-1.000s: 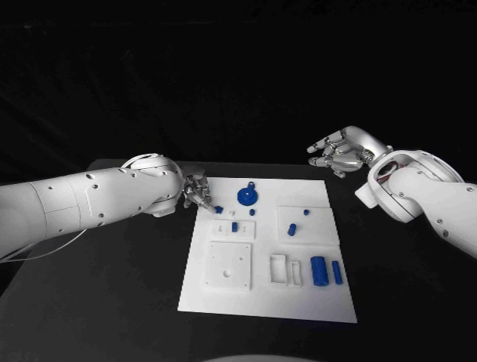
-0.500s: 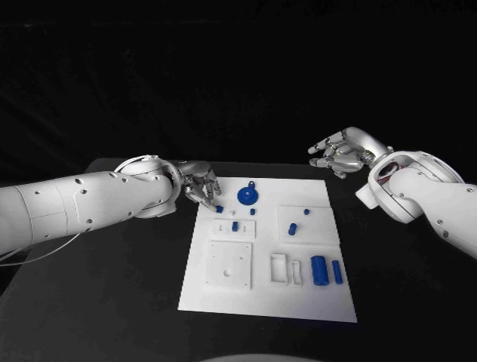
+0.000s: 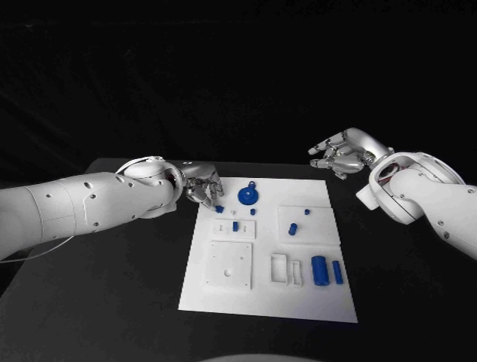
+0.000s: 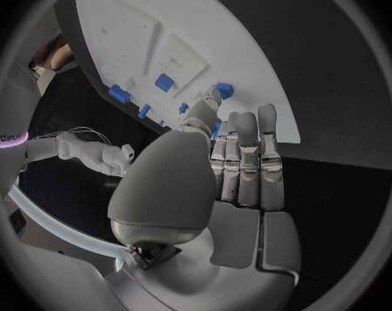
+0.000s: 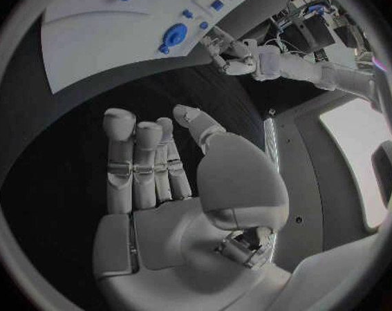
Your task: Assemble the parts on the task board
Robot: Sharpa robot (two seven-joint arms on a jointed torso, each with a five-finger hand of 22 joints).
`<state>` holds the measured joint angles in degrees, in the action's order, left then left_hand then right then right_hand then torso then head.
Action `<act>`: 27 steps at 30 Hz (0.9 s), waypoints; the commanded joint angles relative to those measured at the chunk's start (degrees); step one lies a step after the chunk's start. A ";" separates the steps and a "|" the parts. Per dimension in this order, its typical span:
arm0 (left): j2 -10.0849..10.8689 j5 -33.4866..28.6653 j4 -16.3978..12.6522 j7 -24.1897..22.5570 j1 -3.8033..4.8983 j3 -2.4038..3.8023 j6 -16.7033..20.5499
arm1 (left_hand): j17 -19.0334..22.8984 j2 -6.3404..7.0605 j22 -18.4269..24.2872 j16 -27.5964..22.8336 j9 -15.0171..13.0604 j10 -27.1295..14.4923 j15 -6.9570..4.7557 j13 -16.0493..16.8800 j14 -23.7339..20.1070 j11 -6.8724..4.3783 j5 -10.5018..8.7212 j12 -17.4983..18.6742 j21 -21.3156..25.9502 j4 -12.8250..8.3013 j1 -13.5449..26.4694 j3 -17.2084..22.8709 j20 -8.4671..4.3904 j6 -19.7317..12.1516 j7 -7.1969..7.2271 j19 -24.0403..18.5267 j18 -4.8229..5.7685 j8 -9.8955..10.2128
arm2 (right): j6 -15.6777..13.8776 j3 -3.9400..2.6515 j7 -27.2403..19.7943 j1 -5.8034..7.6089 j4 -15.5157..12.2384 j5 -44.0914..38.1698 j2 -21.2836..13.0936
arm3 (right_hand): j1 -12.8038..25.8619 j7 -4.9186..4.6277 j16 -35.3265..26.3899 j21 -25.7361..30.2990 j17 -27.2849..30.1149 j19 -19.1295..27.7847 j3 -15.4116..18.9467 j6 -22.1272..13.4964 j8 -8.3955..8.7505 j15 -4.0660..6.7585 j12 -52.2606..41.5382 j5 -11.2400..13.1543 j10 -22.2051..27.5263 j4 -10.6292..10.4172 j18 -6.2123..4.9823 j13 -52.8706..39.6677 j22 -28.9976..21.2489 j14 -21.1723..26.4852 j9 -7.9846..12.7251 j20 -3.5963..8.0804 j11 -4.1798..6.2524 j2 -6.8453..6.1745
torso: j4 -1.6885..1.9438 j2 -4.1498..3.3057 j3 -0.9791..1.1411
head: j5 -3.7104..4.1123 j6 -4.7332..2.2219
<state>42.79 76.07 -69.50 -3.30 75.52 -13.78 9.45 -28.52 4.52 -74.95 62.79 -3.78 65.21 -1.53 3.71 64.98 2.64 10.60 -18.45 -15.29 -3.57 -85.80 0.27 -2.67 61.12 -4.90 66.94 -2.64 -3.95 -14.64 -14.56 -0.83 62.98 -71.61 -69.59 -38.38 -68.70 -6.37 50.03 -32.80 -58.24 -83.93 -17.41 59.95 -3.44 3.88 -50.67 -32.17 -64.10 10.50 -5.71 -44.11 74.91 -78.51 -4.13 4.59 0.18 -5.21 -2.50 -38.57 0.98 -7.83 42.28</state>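
The white task board lies in the middle of the black table. My left hand hovers over its far left corner, fingers pointing down and holding nothing. A small blue part lies on the board just beside those fingertips. In the left wrist view my left hand has its fingers stretched out side by side, with the thumb reaching toward a blue part. A round blue part with a knob sits near the far edge. My right hand hangs empty beyond the far right corner, fingers loosely spread.
Small blue pegs stand in the board's middle row. Two blue cylinders lie at its near right. A white recessed block sits near left. Black table surrounds the board.
My left hand has shifted slightly toward the board's far corner, and its forearm has swung inward. The small blue part beside it stayed put. The right hand has not moved.
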 commanded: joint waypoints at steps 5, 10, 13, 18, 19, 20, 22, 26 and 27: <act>-1.23 3.68 1.45 -3.65 -0.87 0.00 1.48 | -0.14 0.54 -0.98 -0.14 0.03 0.75 -0.07 0.06 0.04 0.06 -0.08 0.25 0.33 0.10 0.64 -0.39 -0.20 0.14 -0.45 0.33 -0.41 0.31 | 0.52 -0.01 -0.25 -0.04 -0.14 -0.38 0.13 | 0.06 -0.13 -0.21 -0.05 -0.05 -1.98 0.09 -0.38 -0.15 0.03 0.16 -0.20 -0.39 -0.34 -0.59 -0.05 3.56 -0.20 0.08 0.44 -0.01 -0.57 | 0.01 -0.03 0.02 | 0.05 0.21; -1.75 4.16 2.06 -3.89 -1.45 0.01 0.97 | -0.37 0.55 -1.00 0.23 0.03 1.04 -0.14 0.17 0.06 -0.11 -0.09 -0.61 0.66 0.23 0.65 -0.46 -0.23 0.25 -0.38 0.62 -0.39 0.30 | 0.52 -0.01 -0.28 -0.04 -0.16 -0.38 0.14 | 0.06 -0.13 -0.21 -0.05 -0.05 -1.98 0.09 -0.38 -0.15 0.03 0.16 -0.20 -0.39 -0.34 -0.59 -0.05 3.56 -0.20 0.08 0.44 -0.01 -0.57 | -0.01 -0.02 0.02 | 0.05 0.24; -1.87 4.28 2.23 -3.86 -1.61 0.01 0.52 | -0.58 0.49 -1.12 0.61 0.05 0.94 -0.20 0.18 -0.05 -0.18 0.82 -1.65 0.78 0.11 0.56 -0.42 -0.32 0.22 -0.44 0.75 -0.33 0.33 | 0.53 -0.01 -0.28 -0.05 -0.16 -0.38 0.13 | 0.06 -0.13 -0.21 -0.05 -0.05 -1.98 0.09 -0.38 -0.15 0.03 0.16 -0.20 -0.39 -0.34 -0.59 -0.05 3.56 -0.20 0.08 0.44 -0.01 -0.57 | 0.00 -0.03 0.02 | 0.08 0.29; -1.97 4.40 2.51 -3.79 -1.74 0.01 0.04 | -0.72 0.38 -1.19 0.88 0.06 0.85 -0.23 0.23 -0.19 -0.26 1.96 -2.88 0.66 -0.21 0.37 -0.22 -0.37 0.10 -0.49 0.73 -0.33 0.34 | 0.51 -0.01 -0.29 -0.05 -0.18 -0.38 0.16 | 0.06 -0.13 -0.21 -0.05 -0.05 -1.98 0.09 -0.38 -0.15 0.03 0.16 -0.20 -0.39 -0.34 -0.59 -0.05 3.56 -0.20 0.08 0.44 -0.01 -0.57 | 0.02 0.01 0.01 | 0.07 0.28; -1.99 4.42 2.56 -3.79 -1.76 0.01 0.01 | -0.80 0.34 -1.23 1.07 0.05 0.65 -0.27 0.22 -0.24 -0.31 2.52 -3.69 0.42 -0.44 0.35 -0.09 -0.41 0.09 -0.51 0.68 -0.33 0.32 | 0.51 -0.01 -0.29 -0.06 -0.18 -0.38 0.17 | 0.06 -0.13 -0.21 -0.05 -0.05 -1.98 0.09 -0.38 -0.15 0.03 0.16 -0.20 -0.39 -0.34 -0.59 -0.05 3.56 -0.20 0.08 0.44 -0.01 -0.57 | 0.03 0.01 0.02 | 0.07 0.32; -2.00 4.44 2.61 -3.79 -1.77 0.01 -0.04 | -0.83 0.34 -1.25 1.12 0.06 0.66 -0.27 0.23 -0.27 -0.34 3.38 -3.91 0.31 -0.55 0.28 -0.01 -0.44 0.08 -0.54 0.67 -0.35 0.33 | 0.51 -0.01 -0.30 -0.06 -0.18 -0.38 0.18 | 0.06 -0.13 -0.21 -0.05 -0.05 -1.98 0.09 -0.38 -0.15 0.03 0.16 -0.20 -0.39 -0.34 -0.59 -0.05 3.56 -0.20 0.08 0.44 -0.01 -0.57 | 0.03 0.01 0.02 | 0.06 0.34; -2.02 4.46 2.71 -3.79 -1.79 0.02 -0.11 | -0.93 0.28 -1.33 1.31 0.07 0.89 -0.34 0.29 -0.30 -0.42 5.72 -4.57 -0.03 -0.81 0.14 0.28 -0.50 0.08 -0.60 0.61 -0.41 0.34 | 0.51 -0.01 -0.30 -0.06 -0.18 -0.38 0.19 | 0.06 -0.13 -0.21 -0.05 -0.05 -1.98 0.09 -0.38 -0.15 0.03 0.16 -0.20 -0.39 -0.34 -0.59 -0.05 3.56 -0.20 0.08 0.44 -0.01 -0.57 | 0.02 0.01 0.01 | 0.05 0.32; -2.04 4.49 2.84 -3.76 -1.81 0.02 -0.36 | -1.20 0.28 -1.40 1.78 0.09 1.55 -0.48 0.77 -0.42 -0.78 8.02 -6.97 -1.02 -1.41 0.02 0.82 -0.66 0.05 -0.64 0.35 -0.45 0.34 | 0.54 -0.01 -0.31 -0.08 -0.17 -0.38 0.21 | 0.06 -0.13 -0.21 -0.05 -0.05 -1.98 0.09 -0.38 -0.15 0.03 0.16 -0.20 -0.39 -0.34 -0.59 -0.05 3.56 -0.20 0.08 0.44 -0.01 -0.57 | 0.01 0.02 0.03 | 0.04 0.35; -2.04 4.49 2.88 -3.73 -1.81 0.02 -0.55 | -1.35 0.28 -1.38 2.06 0.09 0.77 -0.55 1.09 -0.56 -0.88 8.22 -9.17 -1.88 -1.78 0.23 1.19 -0.72 0.05 -0.64 -0.04 -0.42 0.34 | 0.55 -0.01 -0.32 -0.08 -0.16 -0.38 0.21 | 0.06 -0.13 -0.21 -0.05 -0.05 -1.98 0.09 -0.38 -0.15 0.03 0.16 -0.20 -0.39 -0.34 -0.59 -0.05 3.56 -0.20 0.08 0.44 -0.01 -0.57 | 0.00 0.00 0.03 | 0.06 0.35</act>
<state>40.88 80.03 -66.62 -6.33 73.73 -13.79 9.80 -29.80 4.98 -74.92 64.69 -3.74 66.29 -1.94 4.66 64.58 1.91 18.62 -26.89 -16.91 -5.08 -85.34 1.47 -3.32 61.10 -5.31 67.14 -2.64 -3.95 -14.64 -14.56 -0.84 62.94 -71.70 -69.59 -38.22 -68.70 -6.46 50.03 -32.80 -58.22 -83.93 -17.41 59.85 -3.44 3.88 -50.67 -32.17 -64.08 10.50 -5.71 -44.10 74.90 -78.51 -4.13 4.59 0.17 -5.21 -2.49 -38.56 0.99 -7.78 42.60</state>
